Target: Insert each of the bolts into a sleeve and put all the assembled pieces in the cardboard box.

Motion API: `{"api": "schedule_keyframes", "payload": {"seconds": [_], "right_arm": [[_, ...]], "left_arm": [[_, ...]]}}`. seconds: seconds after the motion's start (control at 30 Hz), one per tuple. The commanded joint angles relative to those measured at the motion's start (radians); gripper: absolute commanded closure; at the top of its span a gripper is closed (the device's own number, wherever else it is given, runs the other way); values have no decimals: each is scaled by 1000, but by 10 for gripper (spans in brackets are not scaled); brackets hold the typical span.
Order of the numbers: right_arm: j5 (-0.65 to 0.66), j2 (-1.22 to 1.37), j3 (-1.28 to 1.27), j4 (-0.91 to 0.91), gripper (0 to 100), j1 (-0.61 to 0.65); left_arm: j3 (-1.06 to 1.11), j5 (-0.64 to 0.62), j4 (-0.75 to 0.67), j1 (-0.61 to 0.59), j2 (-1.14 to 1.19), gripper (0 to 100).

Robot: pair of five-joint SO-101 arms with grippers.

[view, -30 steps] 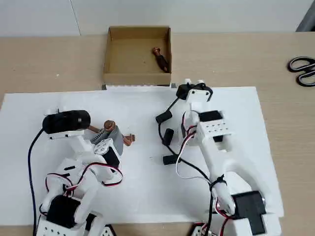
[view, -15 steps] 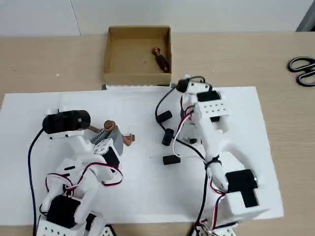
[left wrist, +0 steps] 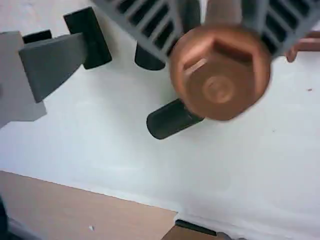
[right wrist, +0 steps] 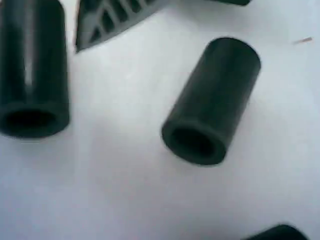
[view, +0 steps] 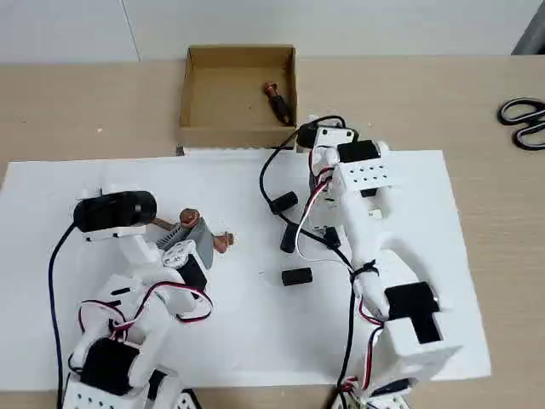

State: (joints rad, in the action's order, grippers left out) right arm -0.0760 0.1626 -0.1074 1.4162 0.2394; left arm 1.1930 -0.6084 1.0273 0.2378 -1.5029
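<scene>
Left gripper (view: 194,234): pinching a bolt (left wrist: 220,75), left of centre in the high view.
Right gripper (right wrist: 115,12): low over the sleeves (view: 296,276); grip state cannot be told.
Sleeves: lying on the white sheet (view: 128,170), mid-frame.
Second bolt (view: 223,242): just right of the left gripper.
Box (view: 194,94): upper centre, with an assembled piece (view: 278,102) by its right wall.

"Where are the bolts?"
"One copper bolt (left wrist: 220,80) sits head up in my left jaws. A second bolt (view: 223,242) lies just beside it."
"And the sleeves?"
"At least four black sleeves (view: 284,203) lie loose on their sides. One assembled piece (view: 278,102) rests inside the cardboard box (view: 221,98)."
</scene>
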Motion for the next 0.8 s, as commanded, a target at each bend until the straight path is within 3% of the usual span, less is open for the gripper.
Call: {"api": "schedule_keyframes", "payload": {"seconds": [0.0, 0.77], "right_arm": [[11, 12, 41, 5, 858, 8], [68, 119, 58, -59, 859, 7]], "left_arm": [[-7, 5, -28, -8, -9, 995], [-7, 5, -28, -8, -9, 995]]}}
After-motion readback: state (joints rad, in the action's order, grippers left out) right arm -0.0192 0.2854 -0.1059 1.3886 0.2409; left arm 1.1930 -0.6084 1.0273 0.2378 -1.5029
